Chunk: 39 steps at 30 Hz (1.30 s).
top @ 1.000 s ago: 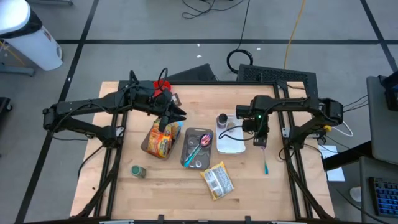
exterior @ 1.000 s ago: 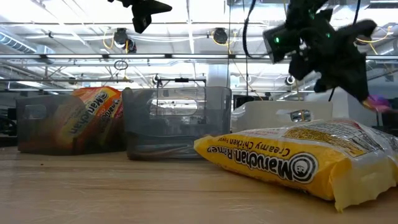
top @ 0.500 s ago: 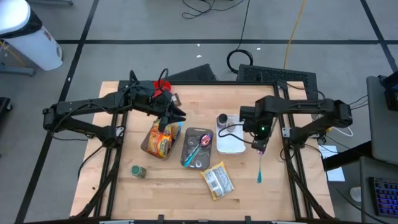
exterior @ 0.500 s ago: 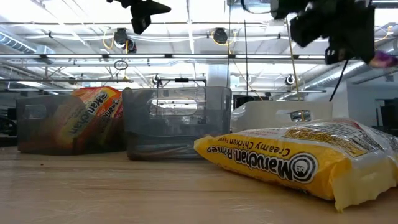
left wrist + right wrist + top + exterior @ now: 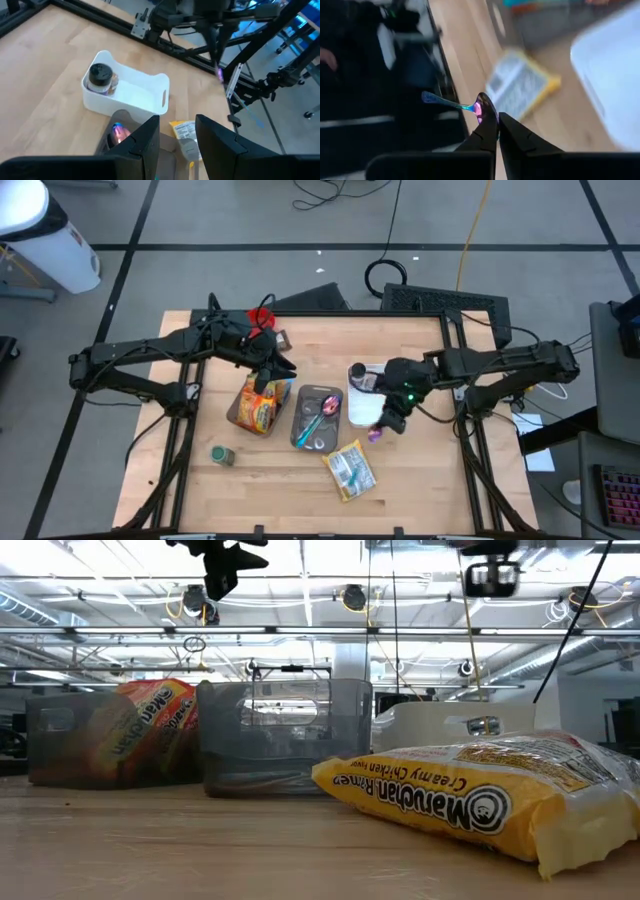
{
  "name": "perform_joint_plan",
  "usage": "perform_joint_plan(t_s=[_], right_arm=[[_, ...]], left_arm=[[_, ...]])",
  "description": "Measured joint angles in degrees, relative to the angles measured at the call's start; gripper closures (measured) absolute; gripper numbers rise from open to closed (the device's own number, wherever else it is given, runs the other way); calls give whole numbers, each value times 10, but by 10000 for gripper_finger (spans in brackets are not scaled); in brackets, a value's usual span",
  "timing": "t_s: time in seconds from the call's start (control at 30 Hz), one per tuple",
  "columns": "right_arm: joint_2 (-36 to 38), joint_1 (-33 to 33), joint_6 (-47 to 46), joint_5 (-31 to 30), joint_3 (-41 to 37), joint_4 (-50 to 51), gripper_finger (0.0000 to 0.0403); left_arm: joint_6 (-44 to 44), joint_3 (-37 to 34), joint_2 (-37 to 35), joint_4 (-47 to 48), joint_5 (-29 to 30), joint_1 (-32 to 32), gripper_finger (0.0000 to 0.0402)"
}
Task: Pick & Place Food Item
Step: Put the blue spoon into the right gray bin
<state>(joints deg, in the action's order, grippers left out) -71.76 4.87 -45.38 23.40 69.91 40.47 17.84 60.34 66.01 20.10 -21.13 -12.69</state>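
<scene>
The right claw (image 5: 383,427) is gripping an iridescent spoon (image 5: 451,103) with fingers pinched tight, hanging just above the near edge of the white bin (image 5: 362,412) — the yellow ramen packet (image 5: 349,471) is lying nearby on the surface (image 5: 270,480). The left claw (image 5: 277,367) is waiting part-open and empty over the orange ramen bin (image 5: 258,405).
</scene>
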Motion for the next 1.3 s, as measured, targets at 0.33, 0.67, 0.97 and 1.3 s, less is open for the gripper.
perform_joint_plan(t_s=[0.33,0.67,0.97,1.3], right_arm=[[-33,-73,86,-53,0,-84,402],[-145,-99,102,8,0,-205,402],[-185,-102,88,-42,0,-259,402],[-147,-127,86,-71,2,-299,403]], left_arm=[[23,0,0,-51,3,12,270],[64,0,0,-54,17,12,270],[70,0,0,-48,17,19,270],[82,0,57,-5,-16,21,270]])
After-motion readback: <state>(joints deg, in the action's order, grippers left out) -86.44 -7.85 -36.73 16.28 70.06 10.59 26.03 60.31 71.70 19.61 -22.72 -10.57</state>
